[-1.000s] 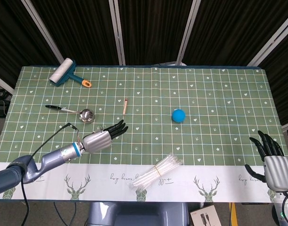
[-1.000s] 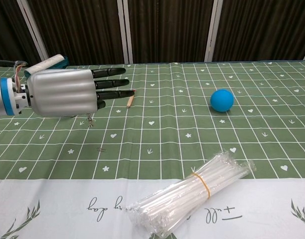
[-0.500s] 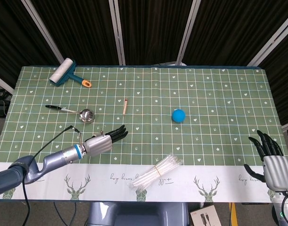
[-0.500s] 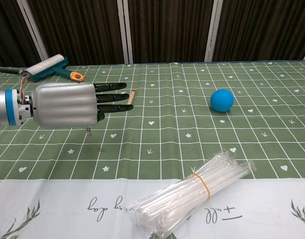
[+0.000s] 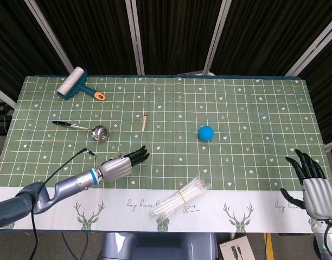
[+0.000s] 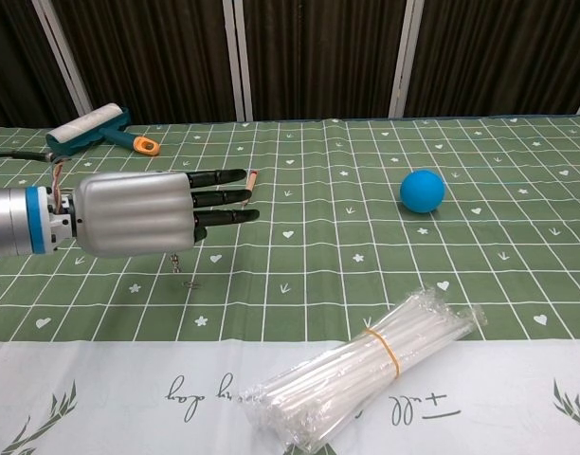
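Presently, left hand [image 5: 121, 164] hovers flat, dark fingers [image 6: 219, 195] spread, holding a small metal object, near a crinkly clear-wrapped straw bundle [image 6: 361, 367]; right hand [image 5: 312, 184] spread, empty.

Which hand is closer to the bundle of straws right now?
Left. The left hand hovers just up-left of the bundle of straws; the right hand sits far off at the table's right edge.

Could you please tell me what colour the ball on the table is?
The ball is plain bright blue, clearest in the chest view.
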Action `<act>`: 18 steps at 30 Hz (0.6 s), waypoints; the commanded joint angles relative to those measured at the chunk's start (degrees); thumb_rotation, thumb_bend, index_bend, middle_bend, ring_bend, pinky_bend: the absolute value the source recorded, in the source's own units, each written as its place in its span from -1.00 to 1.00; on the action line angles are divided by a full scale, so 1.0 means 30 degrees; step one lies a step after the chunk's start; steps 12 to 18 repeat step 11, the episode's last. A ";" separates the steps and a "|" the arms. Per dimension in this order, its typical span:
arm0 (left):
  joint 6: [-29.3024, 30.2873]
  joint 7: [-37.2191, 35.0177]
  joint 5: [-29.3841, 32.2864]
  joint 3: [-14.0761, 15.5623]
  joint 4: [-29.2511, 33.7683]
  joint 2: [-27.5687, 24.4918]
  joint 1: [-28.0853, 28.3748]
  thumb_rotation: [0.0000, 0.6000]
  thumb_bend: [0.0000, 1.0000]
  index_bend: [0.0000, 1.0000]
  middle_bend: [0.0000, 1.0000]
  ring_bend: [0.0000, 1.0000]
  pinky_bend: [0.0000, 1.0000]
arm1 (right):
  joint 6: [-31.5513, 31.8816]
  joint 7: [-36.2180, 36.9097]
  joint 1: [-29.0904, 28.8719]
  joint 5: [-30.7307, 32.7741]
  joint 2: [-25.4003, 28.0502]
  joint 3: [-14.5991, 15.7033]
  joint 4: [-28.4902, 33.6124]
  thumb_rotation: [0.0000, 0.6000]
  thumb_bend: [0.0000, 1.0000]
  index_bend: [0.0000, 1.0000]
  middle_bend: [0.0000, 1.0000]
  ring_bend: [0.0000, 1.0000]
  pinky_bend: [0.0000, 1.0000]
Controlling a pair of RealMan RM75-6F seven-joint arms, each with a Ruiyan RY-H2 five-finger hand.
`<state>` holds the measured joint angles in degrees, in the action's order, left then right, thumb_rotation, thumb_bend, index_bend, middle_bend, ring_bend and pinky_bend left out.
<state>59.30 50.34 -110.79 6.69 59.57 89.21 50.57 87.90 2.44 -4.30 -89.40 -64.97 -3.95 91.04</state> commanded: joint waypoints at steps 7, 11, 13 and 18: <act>-0.0093 0.0089 0.0100 -0.0156 -0.0003 0.0138 -0.0077 1.00 -0.17 0.24 -1.00 -1.00 -1.00 | -0.0017 0.0001 -0.0004 -0.0005 0.0013 0.0026 0.0041 1.00 -0.77 -0.75 -1.00 -1.00 -0.74; -0.0149 0.0113 0.0073 -0.0142 0.0020 0.0275 -0.0106 1.00 -0.17 0.24 -1.00 -1.00 -1.00 | 0.0037 0.0039 0.0021 -0.0014 0.0048 0.0028 0.0081 1.00 -0.77 -0.75 -1.00 -1.00 -0.74; -0.0149 0.0113 0.0073 -0.0142 0.0020 0.0275 -0.0106 1.00 -0.17 0.24 -1.00 -1.00 -1.00 | 0.0037 0.0039 0.0021 -0.0014 0.0048 0.0028 0.0081 1.00 -0.77 -0.75 -1.00 -1.00 -0.74; -0.0149 0.0113 0.0073 -0.0142 0.0020 0.0275 -0.0106 1.00 -0.17 0.24 -1.00 -1.00 -1.00 | 0.0037 0.0039 0.0021 -0.0014 0.0048 0.0028 0.0081 1.00 -0.77 -0.75 -1.00 -1.00 -0.74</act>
